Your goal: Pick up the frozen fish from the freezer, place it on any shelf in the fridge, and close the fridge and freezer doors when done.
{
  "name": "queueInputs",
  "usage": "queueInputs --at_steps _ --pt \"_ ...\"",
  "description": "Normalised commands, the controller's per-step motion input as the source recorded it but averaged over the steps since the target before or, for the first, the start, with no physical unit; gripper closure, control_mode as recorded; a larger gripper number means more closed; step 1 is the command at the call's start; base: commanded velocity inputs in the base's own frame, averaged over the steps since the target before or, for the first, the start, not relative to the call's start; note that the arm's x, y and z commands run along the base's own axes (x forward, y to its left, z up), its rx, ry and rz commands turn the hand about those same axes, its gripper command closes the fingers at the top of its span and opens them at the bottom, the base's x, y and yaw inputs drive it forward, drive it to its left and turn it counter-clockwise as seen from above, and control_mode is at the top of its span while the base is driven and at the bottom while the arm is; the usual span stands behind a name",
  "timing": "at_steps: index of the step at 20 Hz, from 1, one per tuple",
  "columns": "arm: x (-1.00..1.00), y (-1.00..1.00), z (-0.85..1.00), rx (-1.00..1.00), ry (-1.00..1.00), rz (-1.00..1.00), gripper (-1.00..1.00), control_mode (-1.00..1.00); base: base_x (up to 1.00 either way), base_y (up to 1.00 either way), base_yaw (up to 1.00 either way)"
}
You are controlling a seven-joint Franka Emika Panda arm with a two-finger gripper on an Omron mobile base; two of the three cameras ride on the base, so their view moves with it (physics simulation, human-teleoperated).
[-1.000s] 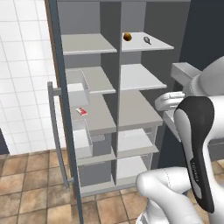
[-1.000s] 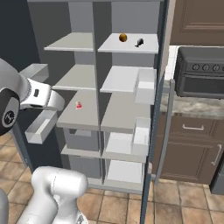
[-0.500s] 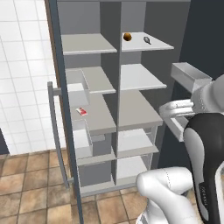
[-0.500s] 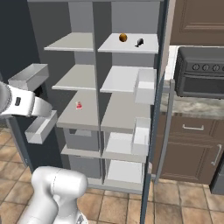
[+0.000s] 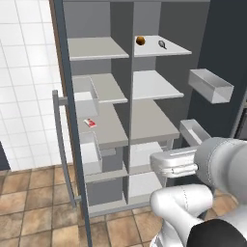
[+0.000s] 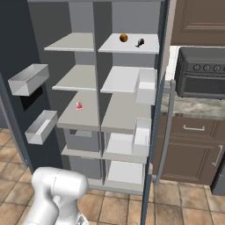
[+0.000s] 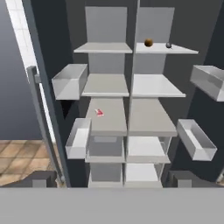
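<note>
Sitting on the freezer's (image 6: 127, 92) middle shelf, frozen fish (image 6: 139, 42); jaws wide, empty.

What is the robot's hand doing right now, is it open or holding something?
Gripper: open, holding nothing; it faces the open shelves from a distance.

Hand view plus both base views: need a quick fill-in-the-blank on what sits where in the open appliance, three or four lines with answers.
1. The tiny silver-grey item lies on the ____ shelf of its compartment.
2. Beside the item on that shelf sits a small orange-brown ____.
3. The small red-and-white frozen fish lies in the ____ compartment from the silver-grey item.
4. Both tall slate-blue doors stand ____.

Missing words: top; ball; other; open
</note>
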Motion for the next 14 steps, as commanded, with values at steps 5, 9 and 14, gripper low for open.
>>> queueInputs --at_steps 5,9,14 --pt "-0.17 1.0 -0.04 0.01 -0.16 -0.05 -1.0 -1.0 0.0 0.0 0.0" --pt "0.04 1.0 -0.26 0.02 -0.08 -0.22 -1.0 -1.0 0.0 0.0 0.0" --pt "0.28 0.85 -0.21 0.01 -0.02 -0.37 -1.0 -1.0 0.0 0.0 0.0"
